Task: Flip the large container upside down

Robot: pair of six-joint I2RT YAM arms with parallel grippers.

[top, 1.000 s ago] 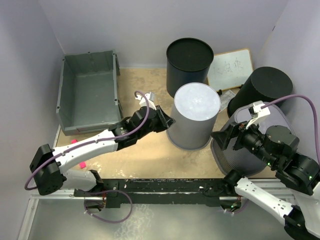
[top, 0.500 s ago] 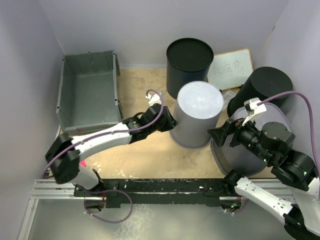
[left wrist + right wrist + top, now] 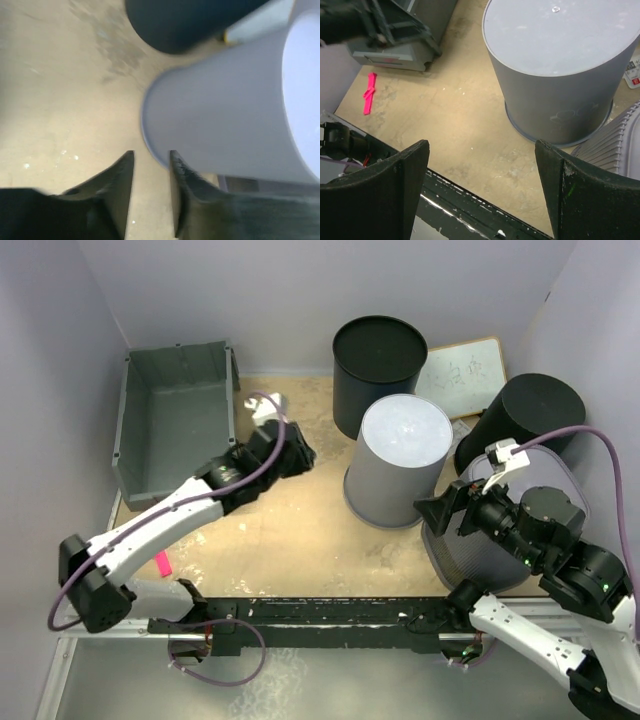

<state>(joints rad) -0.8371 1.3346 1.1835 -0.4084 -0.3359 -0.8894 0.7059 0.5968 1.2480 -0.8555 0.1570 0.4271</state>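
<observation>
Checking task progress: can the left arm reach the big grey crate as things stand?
Probably yes: the left pincer, though facing the light grey bin, hangs just right of the large container, nothing standing between them.

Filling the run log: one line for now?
large container upright, untouched | left gripper slightly open, empty, near light grey bin | right gripper open, empty

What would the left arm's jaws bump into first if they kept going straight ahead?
Most likely the round light grey bin, near its lower edge, which stands right in that line. How far off it is, the pictures do not make clear.
</observation>
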